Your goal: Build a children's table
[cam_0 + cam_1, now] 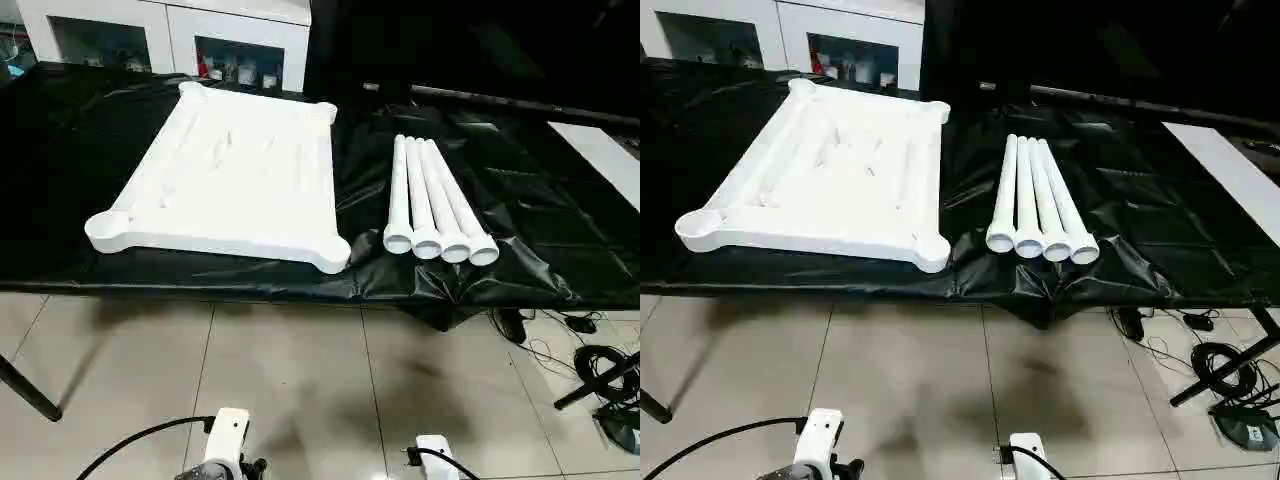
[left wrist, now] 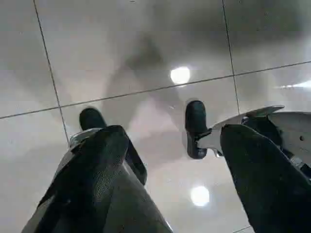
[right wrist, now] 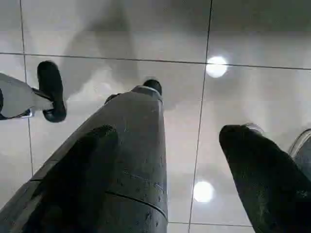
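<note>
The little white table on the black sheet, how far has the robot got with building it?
Only the laying-out looks done. The white plastic rectangular table top lies ribbed underside up on the black sheet, corner sockets empty. Four white tapered tubular legs lie side by side beside it, apart from it. Nothing is in hand: the left gripper and right gripper are open above the tiled floor. All four legs remain to fit.
</note>
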Available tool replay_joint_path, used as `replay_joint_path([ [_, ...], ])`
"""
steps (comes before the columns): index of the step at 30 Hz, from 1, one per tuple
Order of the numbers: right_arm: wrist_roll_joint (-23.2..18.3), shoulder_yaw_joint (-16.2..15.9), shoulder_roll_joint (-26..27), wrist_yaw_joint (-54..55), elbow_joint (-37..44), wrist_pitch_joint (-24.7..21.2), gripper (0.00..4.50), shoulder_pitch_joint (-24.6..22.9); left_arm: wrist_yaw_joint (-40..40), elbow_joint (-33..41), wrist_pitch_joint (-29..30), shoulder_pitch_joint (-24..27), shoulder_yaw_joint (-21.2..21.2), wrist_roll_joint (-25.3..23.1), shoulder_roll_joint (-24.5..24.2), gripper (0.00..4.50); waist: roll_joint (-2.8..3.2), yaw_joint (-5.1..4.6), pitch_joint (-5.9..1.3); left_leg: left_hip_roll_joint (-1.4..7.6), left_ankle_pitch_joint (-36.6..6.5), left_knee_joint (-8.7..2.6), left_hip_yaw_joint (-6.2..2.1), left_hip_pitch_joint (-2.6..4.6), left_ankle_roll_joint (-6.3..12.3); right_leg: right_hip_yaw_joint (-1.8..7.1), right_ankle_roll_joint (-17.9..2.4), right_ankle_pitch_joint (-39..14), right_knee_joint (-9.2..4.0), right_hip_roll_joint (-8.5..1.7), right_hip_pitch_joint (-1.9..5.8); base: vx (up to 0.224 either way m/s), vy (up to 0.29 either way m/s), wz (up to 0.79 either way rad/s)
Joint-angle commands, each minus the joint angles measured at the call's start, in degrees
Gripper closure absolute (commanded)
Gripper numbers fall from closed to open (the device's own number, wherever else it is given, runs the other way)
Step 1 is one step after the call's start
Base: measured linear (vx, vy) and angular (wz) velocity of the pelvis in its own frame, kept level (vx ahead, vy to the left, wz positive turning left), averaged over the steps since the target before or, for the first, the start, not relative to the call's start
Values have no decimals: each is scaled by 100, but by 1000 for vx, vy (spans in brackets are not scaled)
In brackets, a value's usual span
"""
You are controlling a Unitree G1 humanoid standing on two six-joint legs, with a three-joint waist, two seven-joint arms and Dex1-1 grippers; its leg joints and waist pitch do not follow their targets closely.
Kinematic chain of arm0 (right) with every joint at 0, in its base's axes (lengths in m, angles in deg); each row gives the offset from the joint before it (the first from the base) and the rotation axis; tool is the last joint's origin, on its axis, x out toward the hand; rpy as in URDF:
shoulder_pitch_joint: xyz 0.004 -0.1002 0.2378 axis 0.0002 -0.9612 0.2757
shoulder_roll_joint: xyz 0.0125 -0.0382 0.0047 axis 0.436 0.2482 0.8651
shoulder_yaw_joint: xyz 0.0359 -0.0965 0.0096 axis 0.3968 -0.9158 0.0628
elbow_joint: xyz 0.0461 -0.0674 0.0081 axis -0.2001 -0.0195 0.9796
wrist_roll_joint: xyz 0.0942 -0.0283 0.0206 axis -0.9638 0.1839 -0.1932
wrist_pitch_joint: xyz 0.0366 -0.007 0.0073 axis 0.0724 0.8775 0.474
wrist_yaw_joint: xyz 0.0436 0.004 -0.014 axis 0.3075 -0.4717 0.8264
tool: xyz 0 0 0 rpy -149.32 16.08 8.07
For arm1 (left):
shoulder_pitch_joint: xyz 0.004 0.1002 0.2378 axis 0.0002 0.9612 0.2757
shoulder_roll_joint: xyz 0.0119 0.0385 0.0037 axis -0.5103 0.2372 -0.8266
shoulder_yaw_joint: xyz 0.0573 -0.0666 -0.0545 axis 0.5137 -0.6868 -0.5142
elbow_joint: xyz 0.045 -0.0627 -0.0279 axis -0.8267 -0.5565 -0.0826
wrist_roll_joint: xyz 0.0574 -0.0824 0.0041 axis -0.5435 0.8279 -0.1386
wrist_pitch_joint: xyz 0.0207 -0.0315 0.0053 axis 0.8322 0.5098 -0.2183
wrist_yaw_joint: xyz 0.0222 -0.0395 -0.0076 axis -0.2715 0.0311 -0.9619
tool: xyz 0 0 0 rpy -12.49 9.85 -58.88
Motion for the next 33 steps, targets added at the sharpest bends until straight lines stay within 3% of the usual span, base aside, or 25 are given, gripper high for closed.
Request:
replay_joint_path([
  [1, -248, 802, -321, 328, -816, -487, 80, 1571, -233, -1303, 358, -1434, -303, -188, -384, 90, 80, 29, -81, 290, -1876, -440, -94, 39, 50, 317, -923, -1283, -542, -540, 60, 0, 0, 0],
  [2, -211, 745, -341, 294, -748, -369, 80, 1295, -277, -1275, 327, -1365, -266, -214, -330, 90, 995, 61, -21, 183, -2479, -466, -179, 141, -225, 331, -953, -1616, -491, -511, -74, 0, 0, 0],
  [3, -188, 709, -353, 272, -706, -295, 80, 1121, -304, -1258, 307, -1322, -243, -231, -296, 90, 282, -151, -172, 246, -2385, -425, -128, 158, -242, 294, -893, -1285, -606, -418, 31, -74, 20, -10],
  [4, -150, 647, -374, 234, -618, -139, 80, 778, -367, -1221, 254, -1235, -187, -275, -231, 90, 276, -29, -193, 246, -1255, -415, -149, -54, -168, 218, -1001, -104, -386, -488, 233, -96, 37, -17],
  [5, -127, 605, -386, 203, -549, -10, 80, 519, -434, -1191, 199, -1172, -145, -312, -185, 90, 270, -34, -151, 236, -1174, -387, -110, -21, -29, 233, -1075, 30, -398, -500, 166, -96, 37, -17],
  [6, -122, 594, -385, 198, -523, 39, 80, 429, -487, -1179, 161, -1152, -132, -328, -174, 90, 335, 31, -46, 220, -1423, -388, -49, 24, 158, 254, -1159, -430, -510, -536, 79, 0, 0, 0],
  [7, -116, 586, -366, 217, -517, 57, 80, 417, -527, -1177, 129, -1157, -122, -348, -192, 90, 314, 58, -30, 208, -1741, -363, -15, 88, 180, 267, -1141, -1016, -584, -554, 43, 0, 0, 0],
  [8, -112, 581, -358, 222, -513, 69, 80, 411, -533, -1177, 120, -1158, -109, -363, -199, 90, 309, 102, -47, 201, -1974, -359, -45, 127, 143, 280, -1045, -1860, -625, -609, 63, 0, 0, 0],
  [9, -111, 581, -357, 223, -512, 71, 80, 410, -534, -1177, 118, -1158, -107, -366, -200, 90, 311, 108, -91, 210, -1854, -369, -63, 84, 134, 286, -996, -1908, -610, -612, 117, 59, -14, 1],
  [10, -100, 573, -336, 229, -505, 103, 80, 392, -523, -1179, 79, -1154, -135, -343, -205, 90, 310, 132, -218, 238, -1078, -346, -82, -8, 209, 293, -992, -850, -460, -583, 218, 53, -14, -7],
  [11, -92, 597, -317, 218, -530, 154, 80, 393, -525, -1211, 45, -1161, -162, -333, -208, 90, 321, 112, -237, 238, -779, -337, -94, -39, 248, 269, -1049, -338, -379, -547, 226, 53, -14, -7],
  [12, -88, 605, -313, 215, -541, 166, 80, 397, -526, -1223, 37, -1165, -167, -331, -209, 90, 375, 108, -194, 260, -656, -321, -62, 0, 342, 253, -1230, 238, -377, -513, 132, 0, 0, 0],
  [13, -31, 637, -302, 208, -612, 214, 80, 434, -514, -1317, -32, -1221, -231, -321, -196, 90, 365, 105, -191, 268, -710, -308, -48, 25, 383, 253, -1319, 380, -375, -520, 116, 0, 0, 0],
  [14, 51, 670, -283, 213, -663, 362, 80, 455, -552, -1417, -174, -1287, -314, -322, -189, 90, 375, 101, -168, 263, -852, -336, -47, 7, 384, 239, -1415, 355, -378, -526, 134, 0, 0, 0],
  [15, 47, 701, -270, 201, -633, 457, 80, 426, -556, -1414, -298, -1300, -375, -303, -186, 72, 346, 95, -140, 254, -1161, -349, -35, 20, 338, 244, -1393, -17, -437, -536, 118, 0, 0, 0],
  [19, 45, 728, -230, 127, -505, 1141, 44, 297, -475, -1215, -840, -1317, -591, -138, -241, 46, 331, 121, -84, 258, -1827, -386, -55, 72, 170, 264, -1171, -1353, -560, -581, 75, 0, 0, 0],
  [20, 74, 688, -204, 118, -439, 1052, 42, 544, -450, -1140, -985, -1322, -595, -141, -271, 35, 335, 124, -89, 274, -1893, -406, -78, 83, 132, 271, -1081, -1552, -570, -573, 65, 0, 0, 0],
  [22, 134, 619, -186, 133, -375, 968, 18, 814, -412, -1053, -1088, -1321, -593, -145, -301, 18, 332, 94, -110, 271, -1705, -425, -93, 22, 114, 264, -1073, -1354, -512, -558, 113, 0, 0, 0],
  [24, 334, 429, -211, 48, -195, 1030, 7, 1124, -186, -620, -1445, -1202, -480, -222, -393, 10, 332, 64, -108, 273, -1568, -425, -87, 13, 111, 255, -1081, -1206, -500, -556, 112, 0, 0, 0],
  [26, 414, 348, -281, -123, 121, 1305, 2, 1036, 67, -110, -1765, -942, -385, -265, -457, 4, 328, 77, -108, 286, -1520, -392, -60, 41, 158, 277, -1125, -1029, -504, -579, 84, 0, 0, 0],
  [27, 417, 346, -316, -177, 313, 1420, 2, 973, 131, 81, -1850, -835, -390, -249, -470, 4, 321, 94, -130, 293, -1347, -379, -58, 23, 192, 279, -1157, -731, -457, -579, 123, 0, 0, 0],
  [28, 377, 382, -341, -256, 542, 1524, 2, 890, 204, 306, -1943, -713, -407, -238, -477, 4, 311, 109, -136, 291, -1236, -359, -34, 47, 254, 280, -1176, -414, -430, -549, 105, 0, 0, 0],
  [29, 326, 393, -401, -383, 1039, 1603, 2, 710, 335, 860, -1916, -495, -424, -167, -481, 4, 303, 104, -142, 281, -1158, -353, -30, 39, 282, 276, -1193, -257, -402, -529, 116, 0, 0, 0],
  [32, 294, 365, -459, -496, 1546, 1626, 2, 526, 433, 1476, -1772, -301, -419, -63, -479, 4, 287, 174, -181, 270, -730, -304, -3, 47, 430, 267, -1279, 487, -316, -493, 146, 0, 0, 0],
  [33, 242, 322, -534, -614, 2364, 1487, 2, 247, 500, 2321, -1570, -69, -316, -12, -506, 4, 264, 198, -179, 285, -615, -298, -5, 29, 490, 265, -1298, 725, -294, -495, 164, 0, 0, 0],
])
